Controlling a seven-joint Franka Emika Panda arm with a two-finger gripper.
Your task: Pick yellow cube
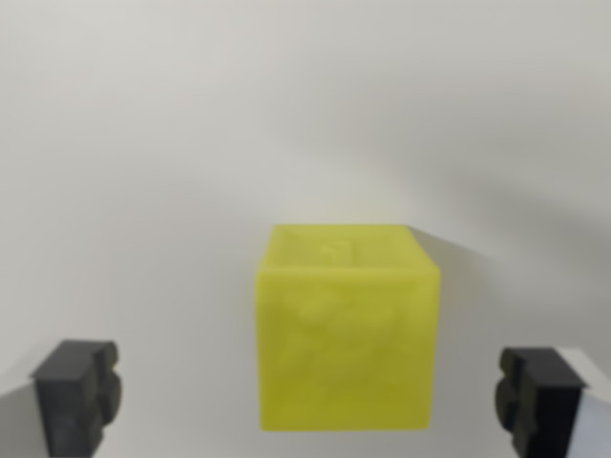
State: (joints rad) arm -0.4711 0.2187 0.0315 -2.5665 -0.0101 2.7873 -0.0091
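Observation:
A yellow cube (pixel 346 329) rests on a white surface, low in the middle of the wrist view, blurred by closeness. My gripper (pixel 307 399) is open, and the cube sits between its two black fingertips. One fingertip (pixel 76 393) shows at the wrist view's left bottom corner, the other (pixel 539 398) at the right bottom corner. Wide gaps separate both pads from the cube's sides, and the cube lies somewhat nearer the right one. The cube's base is well below the fingertips.
A plain white tabletop (pixel 191 143) fills the rest of the picture. The cube casts a soft shadow (pixel 458 253) to its upper right.

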